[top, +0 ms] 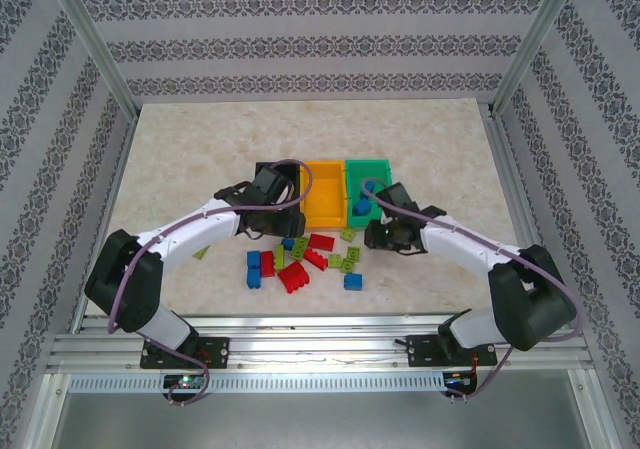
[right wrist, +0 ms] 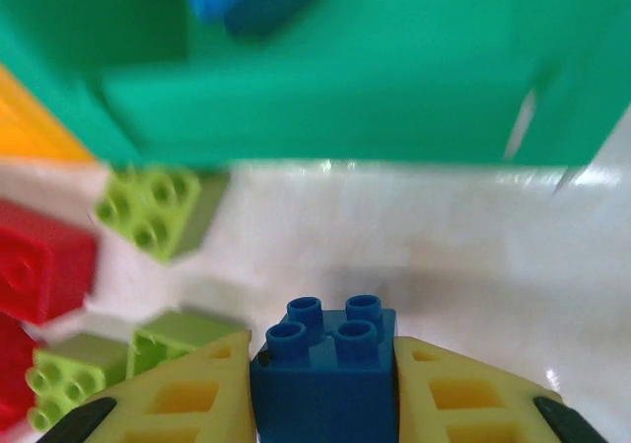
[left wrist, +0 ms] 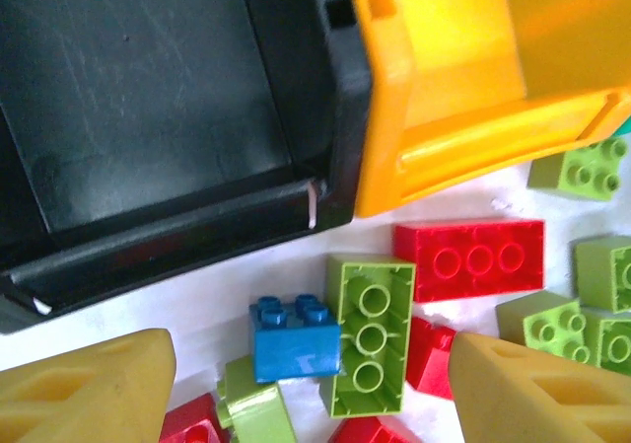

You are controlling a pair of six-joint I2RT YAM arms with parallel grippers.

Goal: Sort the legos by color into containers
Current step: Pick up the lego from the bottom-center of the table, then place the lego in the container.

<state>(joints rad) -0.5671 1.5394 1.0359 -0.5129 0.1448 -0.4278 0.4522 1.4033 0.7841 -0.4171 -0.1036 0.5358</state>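
Three containers stand side by side mid-table: black [top: 262, 171], orange [top: 322, 191], green [top: 368, 167]. Blue legos [top: 365, 197] lie in the green one. Red, blue and lime legos [top: 293, 277] are scattered in front of them. My right gripper [right wrist: 325, 364] is shut on a blue lego [right wrist: 325, 379], just above the table in front of the green container [right wrist: 345, 88]. My left gripper [left wrist: 311, 384] hangs open over a blue lego [left wrist: 294, 339] and an upturned lime lego [left wrist: 370, 334], near the black container [left wrist: 148, 98] and the orange container [left wrist: 444, 68].
A long red lego [left wrist: 471, 258] and several lime ones [left wrist: 582, 172] lie to the right of my left gripper. A lime lego [right wrist: 148, 206] sits at the green container's left corner. Patterned walls and metal posts ring the table [top: 200, 139].
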